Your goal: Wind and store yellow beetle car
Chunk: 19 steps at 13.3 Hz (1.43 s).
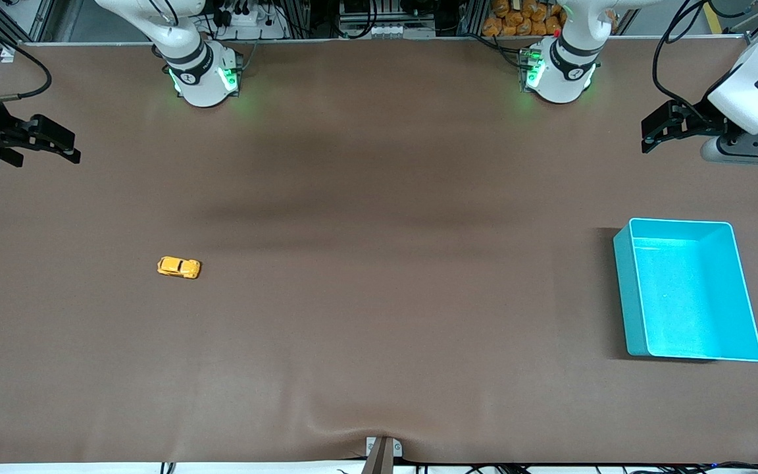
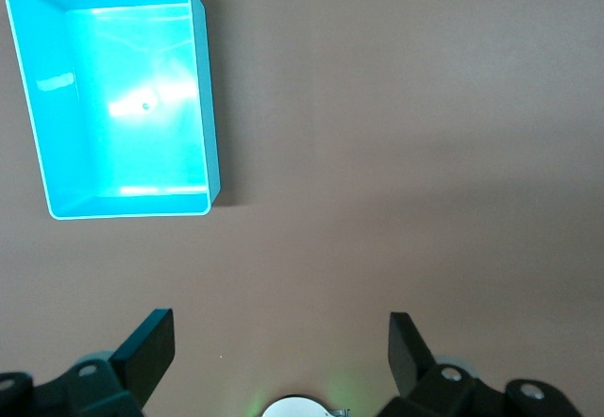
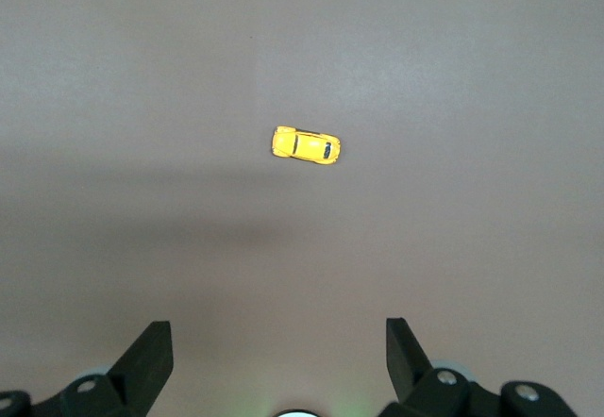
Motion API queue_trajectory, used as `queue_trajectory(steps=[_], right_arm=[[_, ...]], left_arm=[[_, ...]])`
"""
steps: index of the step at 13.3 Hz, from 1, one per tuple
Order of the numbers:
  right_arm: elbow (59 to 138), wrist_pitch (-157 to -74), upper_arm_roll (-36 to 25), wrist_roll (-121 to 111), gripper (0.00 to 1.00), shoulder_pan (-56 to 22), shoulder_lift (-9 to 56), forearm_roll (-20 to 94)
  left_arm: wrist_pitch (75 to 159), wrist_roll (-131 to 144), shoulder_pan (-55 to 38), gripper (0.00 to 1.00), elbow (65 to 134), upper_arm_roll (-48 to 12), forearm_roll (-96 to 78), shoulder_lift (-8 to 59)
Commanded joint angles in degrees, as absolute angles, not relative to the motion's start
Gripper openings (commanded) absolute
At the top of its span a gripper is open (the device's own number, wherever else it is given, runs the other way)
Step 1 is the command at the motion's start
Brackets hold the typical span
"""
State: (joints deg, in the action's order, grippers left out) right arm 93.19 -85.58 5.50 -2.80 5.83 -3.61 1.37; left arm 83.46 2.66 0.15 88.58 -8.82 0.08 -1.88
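While both arms wait, right gripper [image 3: 274, 360] and left gripper [image 2: 281, 356] gape; yellow beetle car [image 1: 179, 267] sits well apart from teal bin [image 1: 629, 289].

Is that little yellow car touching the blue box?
Apart. The front view shows the yellow beetle car toward the right arm's end of the table, with a wide stretch of bare table before the teal bin.

Table [image 1: 379, 197]: bare brown surface all round the yellow beetle car [image 1: 179, 266], nothing touching or beside it. Teal bin [image 1: 688, 289]: sole obstacle, well apart at left arm's end, open-topped, interior unoccupied.
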Motion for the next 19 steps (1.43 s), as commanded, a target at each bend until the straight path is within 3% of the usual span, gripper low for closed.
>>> queue_trajectory(steps=[1,8,10,16,19], right_arm=[[92.29,-85.08,6.15,-2.81,1.00,6.85,-2.99,2.81],[92.64,-85.25,6.15,-2.90,1.00,6.86,-1.85,2.90],[95.87,-87.26,6.07,-4.90,1.00,7.21,-1.67,5.00],[116.07,-112.37,6.24,-16.24,1.00,2.04,-0.88,5.10],[117.69,-118.03,6.24,-22.90,1.00,-0.87,4.55,3.44]], left_arm=[[82.62,3.34,0.44,1.00,88.51,-8.88,-0.79,-2.99],[82.62,3.34,0.44,1.00,88.51,-8.96,-0.79,-2.90],[82.62,3.34,0.44,1.00,88.51,-8.88,-0.88,-2.90],[82.62,3.43,0.44,1.00,88.51,-8.88,-0.88,-2.81],[82.70,3.43,0.44,1.00,88.51,-8.88,-0.88,-2.81]])
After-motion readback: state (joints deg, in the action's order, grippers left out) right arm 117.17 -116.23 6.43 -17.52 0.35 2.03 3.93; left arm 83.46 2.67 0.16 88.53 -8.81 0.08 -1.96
